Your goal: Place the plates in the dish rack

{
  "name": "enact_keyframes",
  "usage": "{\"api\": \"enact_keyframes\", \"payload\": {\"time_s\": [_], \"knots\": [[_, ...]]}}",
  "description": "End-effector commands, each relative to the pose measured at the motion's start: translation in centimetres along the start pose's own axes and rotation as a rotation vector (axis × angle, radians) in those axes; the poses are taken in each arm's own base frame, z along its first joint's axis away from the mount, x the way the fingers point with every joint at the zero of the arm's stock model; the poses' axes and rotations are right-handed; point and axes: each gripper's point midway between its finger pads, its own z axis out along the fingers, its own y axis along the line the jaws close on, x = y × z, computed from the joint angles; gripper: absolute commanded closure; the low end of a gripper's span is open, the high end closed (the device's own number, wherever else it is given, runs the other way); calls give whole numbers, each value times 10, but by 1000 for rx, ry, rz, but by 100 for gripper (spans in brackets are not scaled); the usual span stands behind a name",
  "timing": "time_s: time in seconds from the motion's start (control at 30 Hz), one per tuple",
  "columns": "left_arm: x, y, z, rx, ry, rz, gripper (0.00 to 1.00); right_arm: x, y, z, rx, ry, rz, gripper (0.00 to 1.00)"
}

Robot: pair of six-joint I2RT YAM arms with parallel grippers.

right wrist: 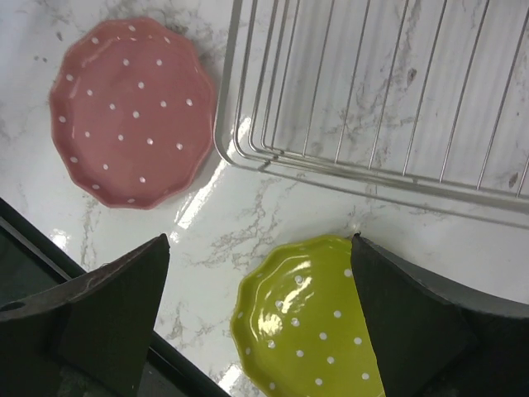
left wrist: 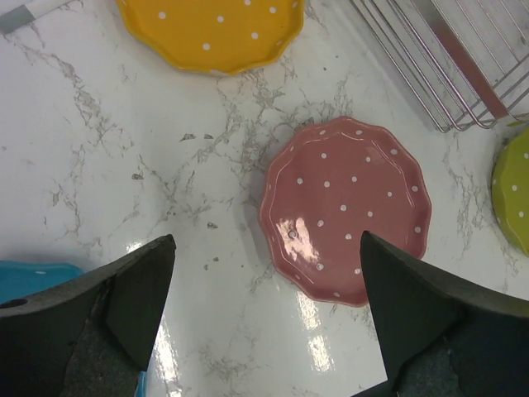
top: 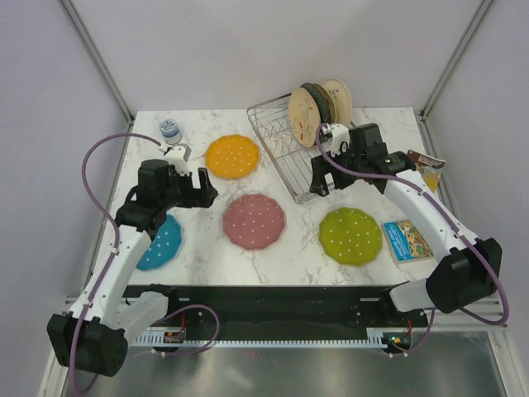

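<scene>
Four dotted scalloped plates lie flat on the marble table: orange (top: 232,155), pink (top: 254,221), lime green (top: 350,236) and blue (top: 161,241), the blue one partly under my left arm. The wire dish rack (top: 281,145) stands at the back. My left gripper (top: 201,188) hovers open and empty left of the pink plate (left wrist: 343,207); the orange plate (left wrist: 211,29) shows above it. My right gripper (top: 321,178) hangs open and empty by the rack's near edge (right wrist: 380,91), above the lime green plate (right wrist: 310,322), with the pink plate (right wrist: 132,112) to its left.
Beige, dark green and cream plates (top: 318,103) stand upright at the rack's far end. A small blue-lidded jar (top: 170,130) sits at the back left. A colourful book (top: 407,240) and a dark packet (top: 426,160) lie at the right edge.
</scene>
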Motion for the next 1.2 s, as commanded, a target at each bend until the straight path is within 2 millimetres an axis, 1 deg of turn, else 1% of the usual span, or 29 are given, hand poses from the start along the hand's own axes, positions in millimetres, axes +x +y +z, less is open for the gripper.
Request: {"api": "enact_keyframes", "payload": {"time_s": [0.0,0.03,0.07,0.1,0.13,0.17,0.2,0.23,0.27,0.3,0.33,0.37,0.4,0.47,0.5,0.53,0.57,0.6,0.63,0.67,0.7,0.77,0.8,0.87,0.9,0.97,1.03,1.1,1.17], "knots": [[-5,-7,15,42,78,-37,0,-45,26,0,-118,-100,43,2],[-9,-11,18,58,87,-63,0,-57,28,5,-134,-134,77,2],[2,-12,29,72,145,-93,0,-53,30,22,-162,-106,158,2],[4,-17,32,91,161,-134,0,-50,38,30,-213,-80,259,2],[12,-18,36,98,182,-167,0,-36,48,45,-296,-52,318,2],[15,-20,37,103,182,-190,0,-23,52,56,-331,-13,362,2],[19,-22,38,106,183,-229,0,-14,58,60,-365,6,368,2],[34,-23,39,119,204,-252,0,-1,64,64,-392,28,341,2],[34,-24,42,130,188,-262,0,2,83,62,-419,37,262,2],[38,-25,42,131,188,-296,0,3,91,60,-408,31,181,2],[53,-24,44,126,212,-319,0,2,96,58,-384,15,100,2],[55,-24,48,133,202,-328,0,-1,111,50,-370,-18,43,2],[73,-22,53,124,237,-368,2,0,117,48,-369,-31,24,2],[80,-22,62,127,236,-412,7,17,128,50,-387,-9,34,2],[88,-22,65,128,251,-430,9,36,126,55,-384,31,55,2],[94,-22,72,131,272,-446,10,42,126,58,-390,34,63,2],[94,-23,74,142,276,-460,13,47,127,56,-395,25,59,2],[91,-23,79,146,266,-463,14,67,122,62,-370,47,70,2],[96,-19,85,125,282,-473,14,62,122,64,-359,-6,55,2],[98,-16,89,106,287,-483,16,65,126,63,-353,-21,54,2],[94,-13,93,90,273,-479,16,78,121,69,-323,-8,72,2],[101,-8,102,66,296,-489,20,81,121,76,-322,-27,121,2],[99,-6,106,55,292,-493,22,91,116,79,-304,-18,139,2],[110,-1,112,24,325,-518,26,90,116,82,-301,-33,157,2],[114,-1,113,23,338,-522,27,92,113,84,-286,-28,172,2],[125,1,116,8,373,-539,28,96,98,92,-191,-30,221,2],[131,3,119,-2,383,-547,32,96,92,98,-173,-48,329,2],[138,3,124,-1,402,-557,44,100,93,101,-184,-47,423,2],[140,3,128,1,412,-555,54,105,93,105,-189,-32,446,3]]}}
